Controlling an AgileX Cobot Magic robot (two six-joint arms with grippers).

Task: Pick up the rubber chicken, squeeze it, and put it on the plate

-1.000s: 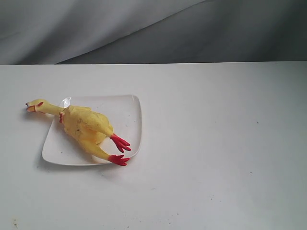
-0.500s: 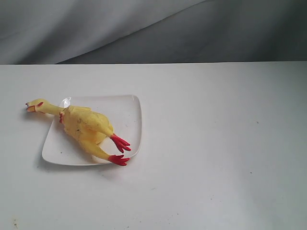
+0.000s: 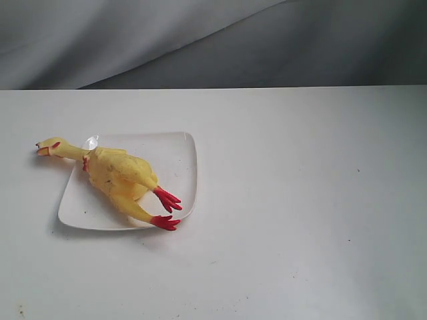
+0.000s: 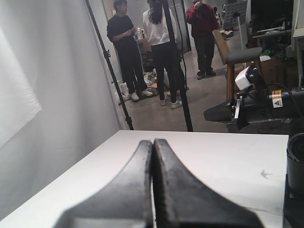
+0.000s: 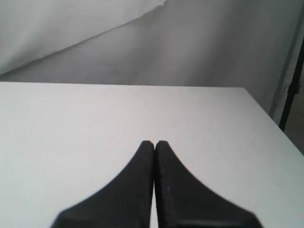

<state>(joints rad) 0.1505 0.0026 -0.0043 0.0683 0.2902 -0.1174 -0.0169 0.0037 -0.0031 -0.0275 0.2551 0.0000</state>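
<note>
Fingertips first: my left pincer [image 4: 153,142] is closed, the two black fingers pressed flat against each other with nothing between them. My right pincer [image 5: 154,142] reads the same on its own camera, tips together and empty.

Going outward from the left one, I see the white table [image 4: 223,156] running under the fingers to its far edge. Past that is open room that only this camera gives me: three people [image 4: 161,42] standing and talking, two black poles [image 4: 178,71] crossing in front of them, a stool [image 4: 242,57], and a black piece of equipment [image 4: 256,107] with a yellow label, over by the table's edge.

The right wrist camera is much quieter: bare tabletop ahead of the fingers, grey cloth [image 5: 190,47] hanging behind it, and a thin dark pole at the picture's edge.

Neither wrist camera gives me the toy; for that I go to the exterior view, which in turn has neither pincer in frame. There the chicken [image 3: 120,177] lies on the plate [image 3: 180,160], on the left part of the table. Its plump body rests across the plate, while the thin neck and head hang over the left rim onto the tabletop. The red feet point toward the plate's near right corner, one of them right at the rim. A small clear scrap sits by the neck; I can't tell what it is.
</note>
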